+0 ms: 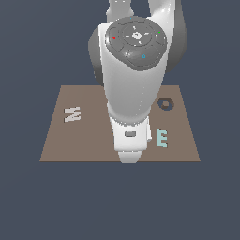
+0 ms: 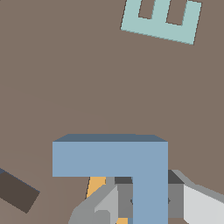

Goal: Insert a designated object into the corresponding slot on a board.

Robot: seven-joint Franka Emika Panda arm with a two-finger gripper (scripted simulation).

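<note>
The light-blue L block [image 2: 109, 157] fills the near part of the wrist view, and my gripper [image 2: 150, 202] is shut on its stem, with grey fingers [image 2: 124, 200] on either side. It looks larger than the letters on the brown board [image 2: 87, 78], so it hangs above the board. A dark grey bar [image 2: 17, 191] at the picture's edge is the only part of the slot that shows. In the exterior view the arm's hand [image 1: 129, 143] stands over the board's [image 1: 61, 145] near edge and hides the block, the gripper and the slot.
A pale teal E [image 1: 161, 138] [image 2: 159, 19] lies on the board on the exterior view's right. A dark O ring [image 1: 165, 103] sits behind it. A pale N-like letter [image 1: 72, 114] lies on the left. An orange piece [image 2: 96, 186] peeks out under the block.
</note>
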